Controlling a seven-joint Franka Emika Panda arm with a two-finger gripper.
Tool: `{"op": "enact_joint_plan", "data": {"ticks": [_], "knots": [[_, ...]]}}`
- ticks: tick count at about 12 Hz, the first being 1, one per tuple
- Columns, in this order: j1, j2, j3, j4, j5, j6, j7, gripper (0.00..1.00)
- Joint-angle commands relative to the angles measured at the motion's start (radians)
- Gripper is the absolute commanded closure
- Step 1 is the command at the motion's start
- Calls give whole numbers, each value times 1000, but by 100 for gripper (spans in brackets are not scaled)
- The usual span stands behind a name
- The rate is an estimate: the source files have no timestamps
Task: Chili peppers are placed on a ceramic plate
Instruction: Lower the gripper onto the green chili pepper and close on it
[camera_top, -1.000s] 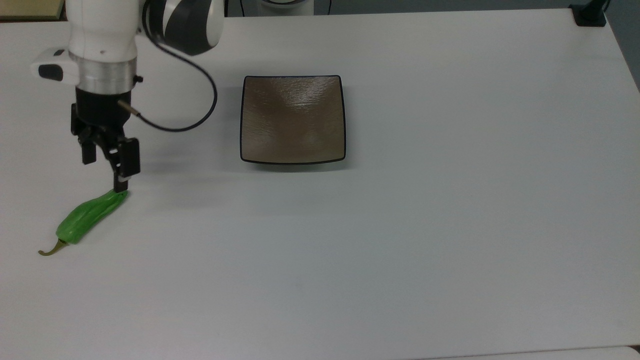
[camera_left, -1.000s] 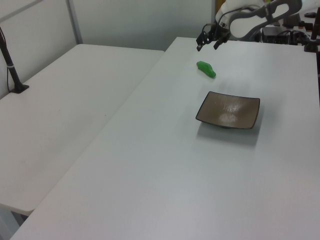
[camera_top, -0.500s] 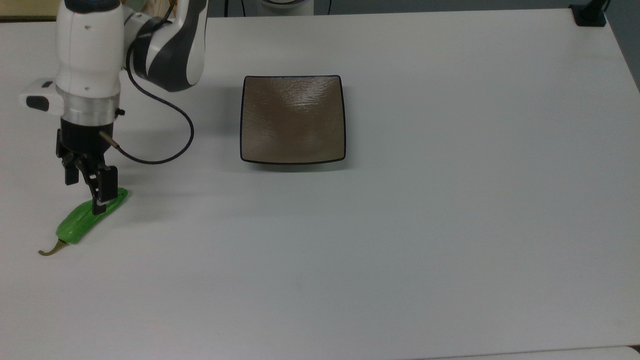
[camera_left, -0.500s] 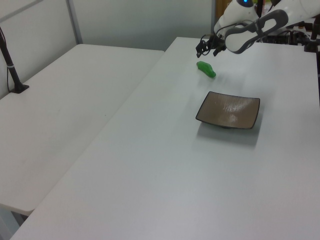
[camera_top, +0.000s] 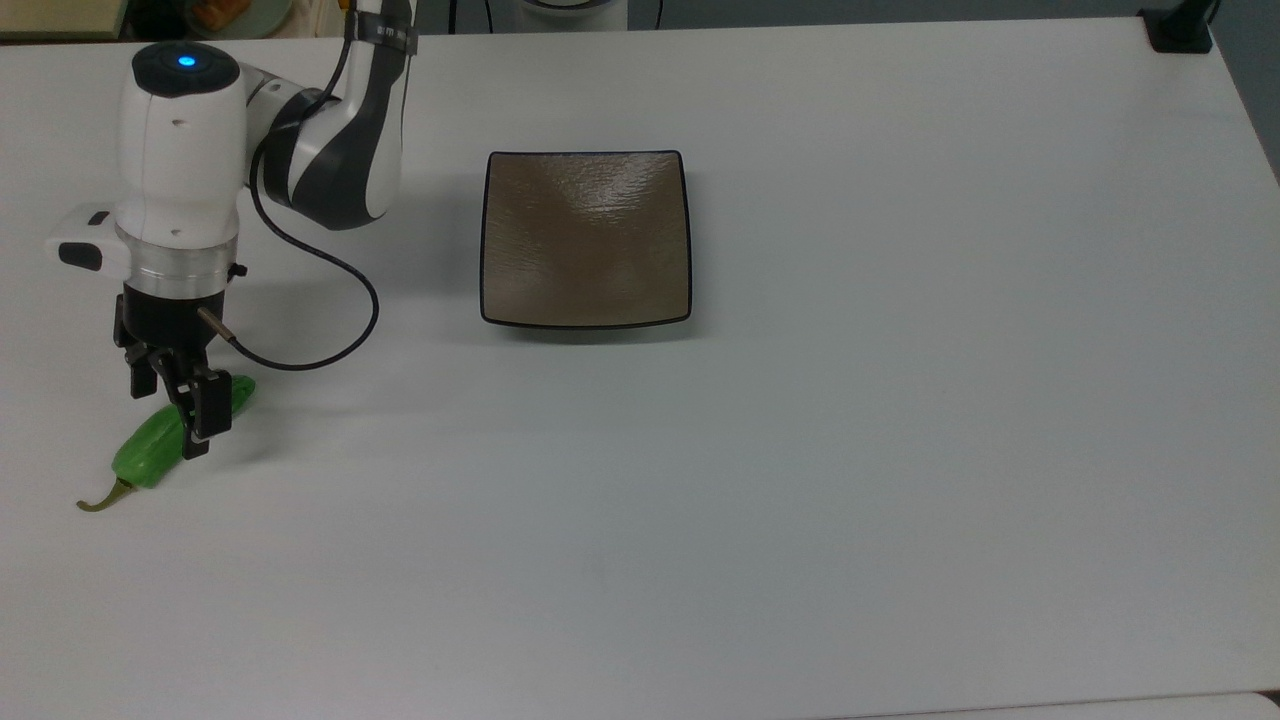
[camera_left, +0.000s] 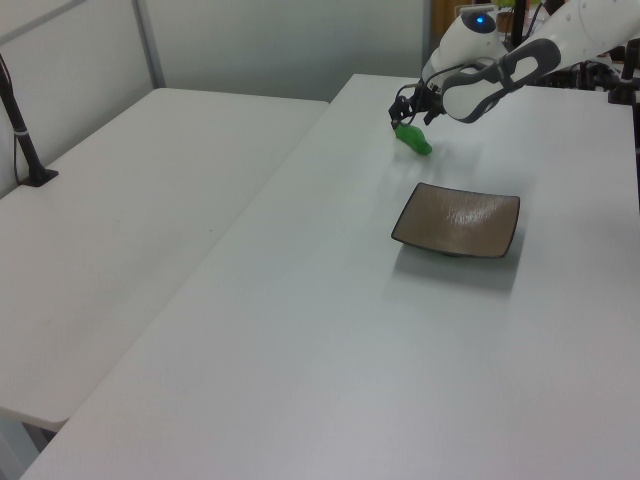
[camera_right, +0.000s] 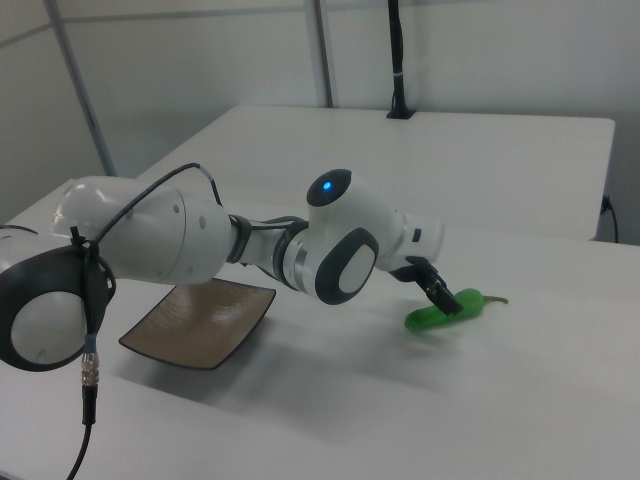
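A bright green chili pepper (camera_top: 150, 452) lies flat on the white table near the top view's left edge, its olive stem (camera_top: 98, 501) curling to the lower left. My gripper (camera_top: 169, 417) is low over the pepper's middle and open, its fingers still above it. The pepper's tip (camera_top: 241, 392) pokes out past the fingers. In the left view the gripper (camera_left: 405, 113) hangs over the pepper (camera_left: 415, 142). In the right view a dark finger (camera_right: 438, 290) crosses the pepper (camera_right: 447, 308). The square brown-grey ceramic plate (camera_top: 585, 240) sits bare, well to the top view's right of the pepper.
A black cable (camera_top: 340, 340) loops from the wrist over the table between gripper and plate (camera_left: 458, 220). A black post base (camera_top: 1178, 30) stands at the top view's far right corner. A second white table (camera_left: 120, 230) with a black pole (camera_left: 22, 140) adjoins on the left view's left.
The gripper moved toward the top view's lower left and came down, from above the pepper's tip to above its middle. Pepper and plate stayed put.
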Motion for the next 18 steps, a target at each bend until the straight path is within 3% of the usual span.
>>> {"op": "enact_joint_plan", "data": {"ticks": [1,5,6,7,9,11,15,18], "knots": [[-8,39,-7,26,-22,21,25,0],[-18,53,-6,26,-23,19,16,0],[-18,61,-6,26,-25,19,11,15],[-18,61,-4,24,-44,19,-24,43],[-18,62,-3,22,-51,19,-67,70],[-18,61,-3,22,-51,19,-73,76],[-18,52,0,26,-49,18,-73,77],[-6,-19,28,16,-49,-37,-72,77]]}}
